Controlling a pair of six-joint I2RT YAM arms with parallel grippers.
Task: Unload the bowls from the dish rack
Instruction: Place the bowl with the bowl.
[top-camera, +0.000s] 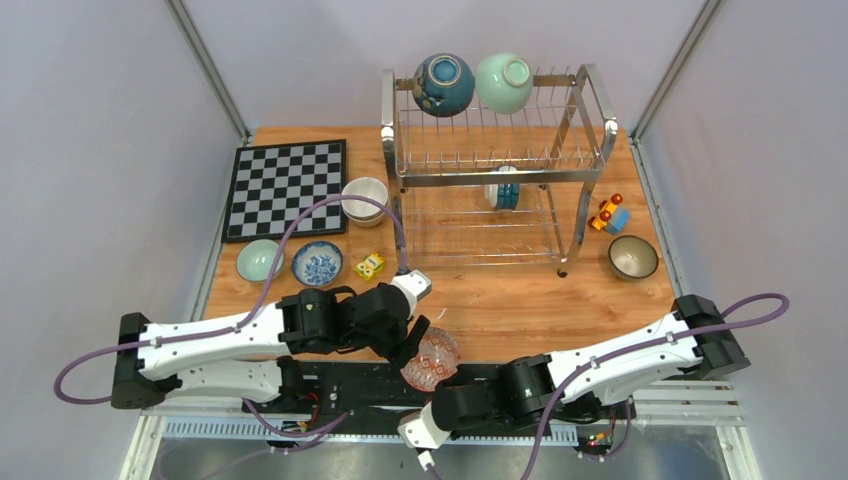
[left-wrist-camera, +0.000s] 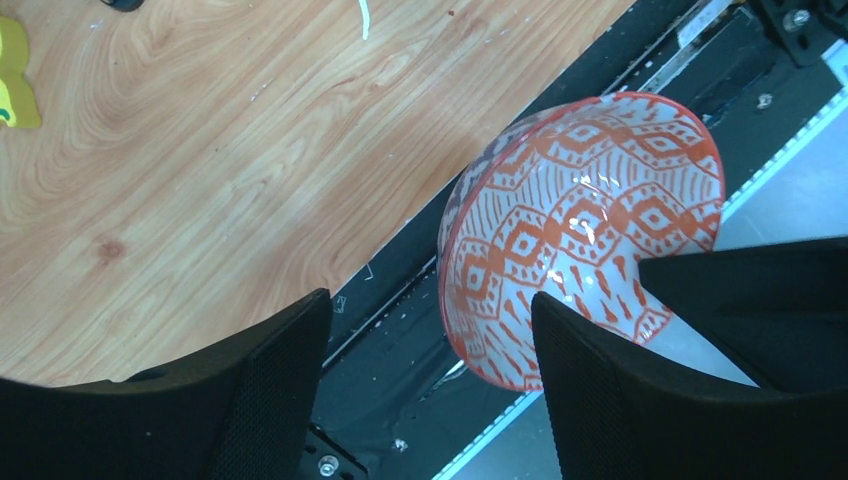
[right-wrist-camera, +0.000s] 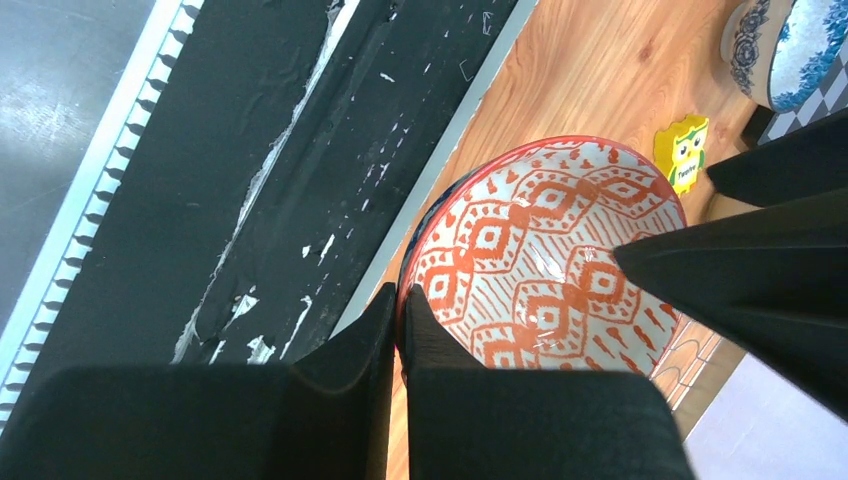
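Observation:
The red-patterned bowl (top-camera: 432, 360) hangs tilted over the table's near edge. My right gripper (right-wrist-camera: 398, 300) is shut on its rim (right-wrist-camera: 545, 260), one finger inside and one outside. My left gripper (left-wrist-camera: 430, 310) is open, and the bowl's edge (left-wrist-camera: 570, 230) reaches into the gap beside its right finger (left-wrist-camera: 620, 400). The dish rack (top-camera: 497, 178) stands at the back. A dark blue bowl (top-camera: 443, 84) and a mint green bowl (top-camera: 503, 82) sit on its top tier. A blue-patterned bowl (top-camera: 506, 188) stands on edge on the lower tier.
On the table lie a chessboard (top-camera: 286, 188), stacked cream bowls (top-camera: 365, 199), a mint bowl (top-camera: 259, 260), a blue-patterned bowl (top-camera: 317, 264), a yellow block (top-camera: 370, 265), a toy car (top-camera: 608, 214) and a dark-rimmed bowl (top-camera: 633, 257).

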